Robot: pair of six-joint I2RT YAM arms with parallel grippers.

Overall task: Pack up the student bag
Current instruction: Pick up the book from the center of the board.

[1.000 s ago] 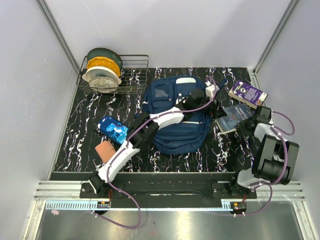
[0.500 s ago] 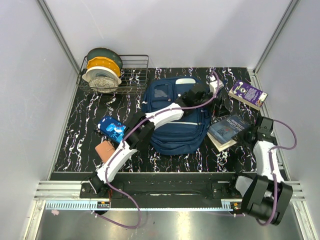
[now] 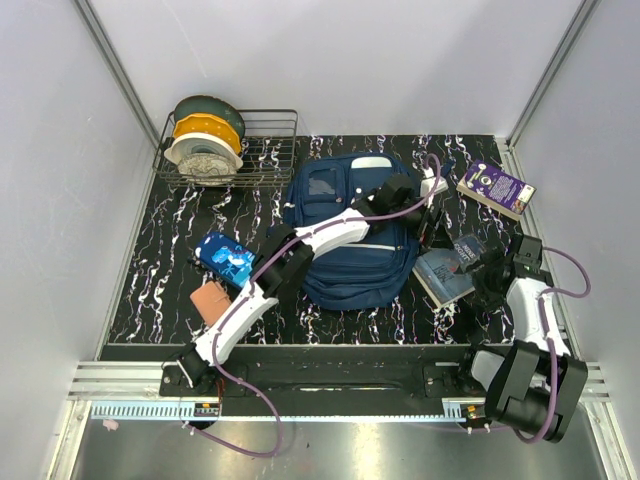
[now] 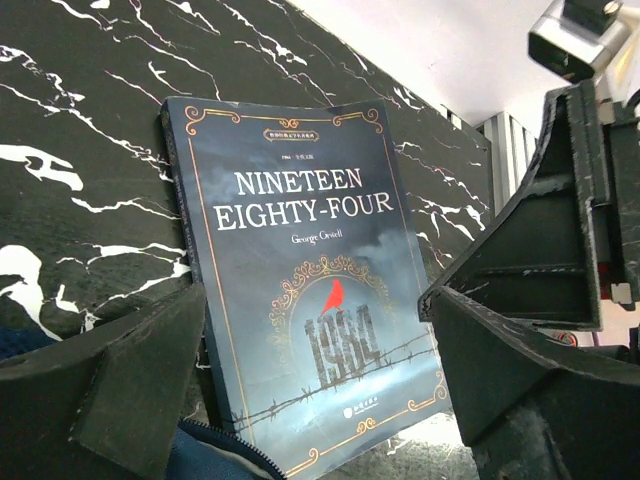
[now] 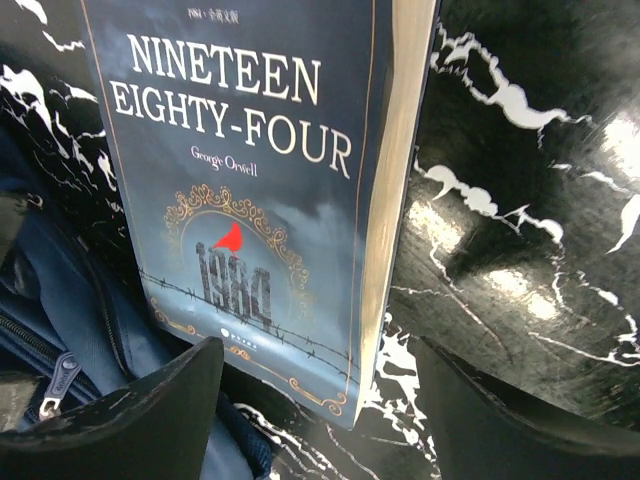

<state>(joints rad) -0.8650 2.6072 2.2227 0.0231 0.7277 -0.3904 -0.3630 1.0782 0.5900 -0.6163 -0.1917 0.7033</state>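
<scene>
Student bag [image 3: 350,240] mid-table; left gripper [image 4: 312,330] over its 3 o'clock edge, jaws spread wide, holding nothing; right gripper [image 5: 325,385] at 4 o'clock, likewise wide and empty; under both, Nineteen Eighty-Four paperback [image 5: 250,180] on black marbled table [image 3: 160,270], one corner touching the bag

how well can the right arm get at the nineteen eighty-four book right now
Probably yes: the right gripper is open with the book just ahead of it and nothing between. The left gripper, also open, is close to the same book and might crowd it.
</scene>
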